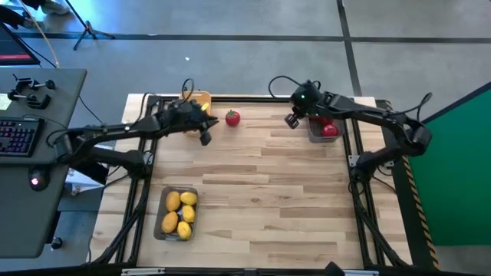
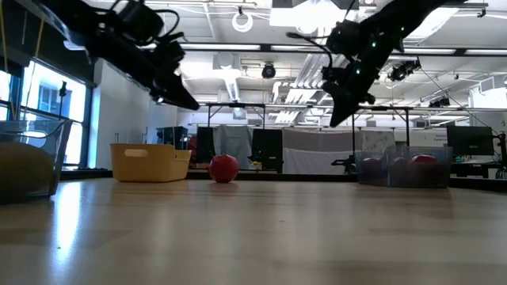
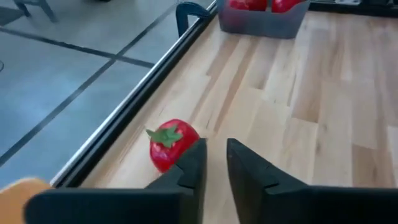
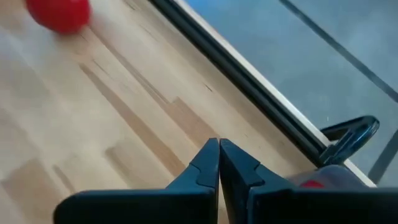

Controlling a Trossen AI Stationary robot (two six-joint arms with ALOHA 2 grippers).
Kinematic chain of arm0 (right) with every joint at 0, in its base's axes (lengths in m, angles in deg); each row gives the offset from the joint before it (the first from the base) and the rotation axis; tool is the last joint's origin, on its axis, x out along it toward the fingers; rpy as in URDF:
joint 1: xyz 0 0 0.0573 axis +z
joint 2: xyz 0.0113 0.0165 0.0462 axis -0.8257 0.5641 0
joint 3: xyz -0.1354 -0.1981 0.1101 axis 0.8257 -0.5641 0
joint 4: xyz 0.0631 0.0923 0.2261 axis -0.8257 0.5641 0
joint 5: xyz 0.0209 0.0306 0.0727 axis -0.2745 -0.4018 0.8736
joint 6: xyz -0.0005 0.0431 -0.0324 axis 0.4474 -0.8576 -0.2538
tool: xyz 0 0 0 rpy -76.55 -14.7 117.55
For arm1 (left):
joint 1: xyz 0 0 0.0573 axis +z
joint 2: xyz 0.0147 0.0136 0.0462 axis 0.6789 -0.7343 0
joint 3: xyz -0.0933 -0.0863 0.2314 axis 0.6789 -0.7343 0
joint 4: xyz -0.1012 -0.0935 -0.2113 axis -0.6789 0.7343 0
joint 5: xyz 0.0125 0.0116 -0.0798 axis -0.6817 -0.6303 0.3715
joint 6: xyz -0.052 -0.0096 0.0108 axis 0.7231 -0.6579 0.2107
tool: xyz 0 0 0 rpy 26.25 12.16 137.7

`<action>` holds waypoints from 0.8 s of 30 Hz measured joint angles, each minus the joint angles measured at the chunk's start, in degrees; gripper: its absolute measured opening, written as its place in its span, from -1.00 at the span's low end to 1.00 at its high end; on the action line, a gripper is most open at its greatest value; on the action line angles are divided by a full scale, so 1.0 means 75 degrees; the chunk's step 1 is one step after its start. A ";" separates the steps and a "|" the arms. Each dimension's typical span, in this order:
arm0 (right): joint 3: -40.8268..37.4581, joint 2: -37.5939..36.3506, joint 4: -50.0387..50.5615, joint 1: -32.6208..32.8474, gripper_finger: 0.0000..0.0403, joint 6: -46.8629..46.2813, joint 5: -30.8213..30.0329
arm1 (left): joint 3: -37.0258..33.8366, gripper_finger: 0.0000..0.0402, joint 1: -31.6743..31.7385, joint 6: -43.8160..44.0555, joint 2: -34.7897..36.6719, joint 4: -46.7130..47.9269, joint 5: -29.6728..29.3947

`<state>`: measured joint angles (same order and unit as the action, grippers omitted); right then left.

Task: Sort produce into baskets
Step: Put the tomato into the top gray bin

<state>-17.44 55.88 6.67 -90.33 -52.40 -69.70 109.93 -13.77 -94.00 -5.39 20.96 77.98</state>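
**Desk:** Where does everything sit?

**Photographer:** The yellow basket (image 1: 198,100) is at eleven o'clock and the grey tray (image 1: 323,129) at two. The left gripper (image 1: 204,134), fingers narrowly parted and empty, hovers beside the loose red fruit (image 1: 232,118); the right gripper (image 1: 291,119) is closed and empty.

**Desk:** Advice?

**Photographer:** Widen, then centre over the fruit.

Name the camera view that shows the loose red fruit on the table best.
The left wrist view: the red fruit sits whole left of centre, green top visible, just beyond the left gripper. The high view shows it small, the low view side-on beside the yellow basket, and the right wrist view cuts it at the edge.
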 joint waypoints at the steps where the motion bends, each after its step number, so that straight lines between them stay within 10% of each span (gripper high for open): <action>1: 0.0000 -0.0105 0.0004 0.0101 -1.00 -0.0060 -0.0045 | 0.0159 -0.71 0.0035 -0.0040 -0.0233 -0.0008 0.0032; 15: 0.0000 -0.0868 0.0017 0.1239 -1.00 -0.0372 -0.0553 | 0.2713 0.22 0.0110 0.0136 -0.3300 0.1610 -0.0265; 24: 0.0000 -0.0868 0.0089 0.1349 -1.00 -0.0372 -0.0649 | 0.4015 0.36 0.0302 0.0098 -0.4661 0.2809 -0.0890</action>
<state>-17.44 49.37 7.33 -80.21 -55.19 -74.57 140.05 -11.50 -93.27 -40.34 42.02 71.31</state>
